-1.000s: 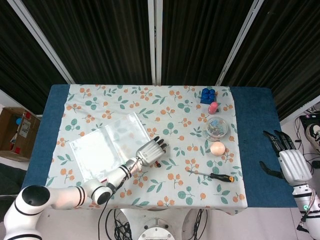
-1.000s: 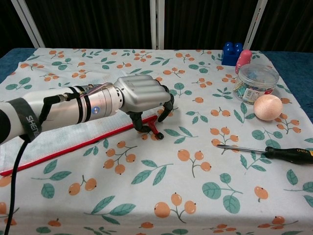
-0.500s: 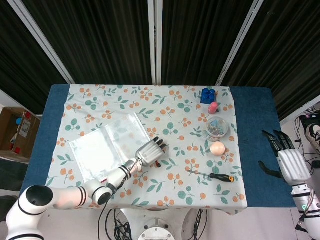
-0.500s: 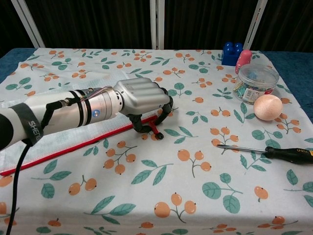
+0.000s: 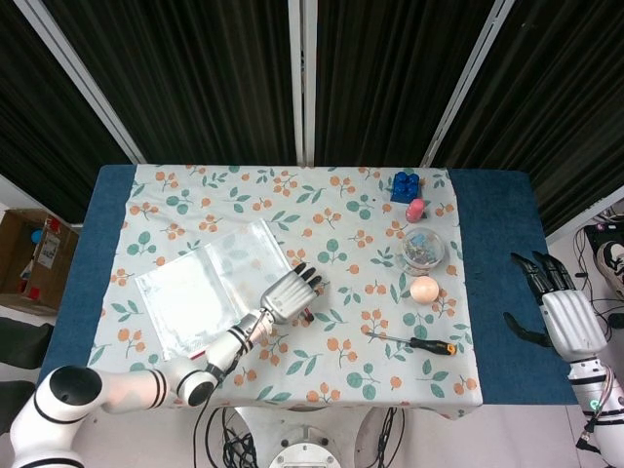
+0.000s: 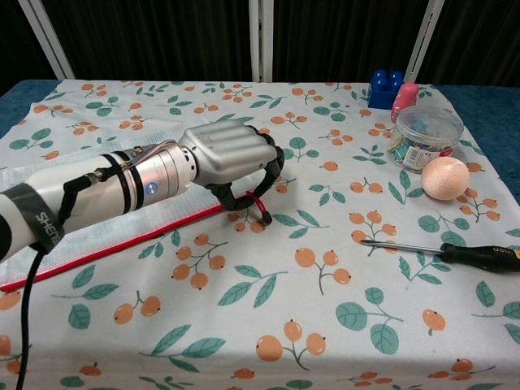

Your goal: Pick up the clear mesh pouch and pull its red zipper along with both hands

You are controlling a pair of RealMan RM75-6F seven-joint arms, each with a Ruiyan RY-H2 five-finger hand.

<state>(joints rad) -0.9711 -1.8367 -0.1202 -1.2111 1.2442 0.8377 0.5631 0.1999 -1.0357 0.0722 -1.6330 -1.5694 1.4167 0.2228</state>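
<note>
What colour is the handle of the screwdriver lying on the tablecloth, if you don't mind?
The screwdriver has a black handle with an orange tip, clearest in the head view.

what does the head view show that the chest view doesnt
Only the head view shows the right hand, open beyond the table's right edge, and a cardboard box on the floor. Only the chest view clearly shows the pouch's red zipper and the left hand's fingers curled at its end. Both show the left hand, clear mesh pouch, screwdriver and egg.
</note>
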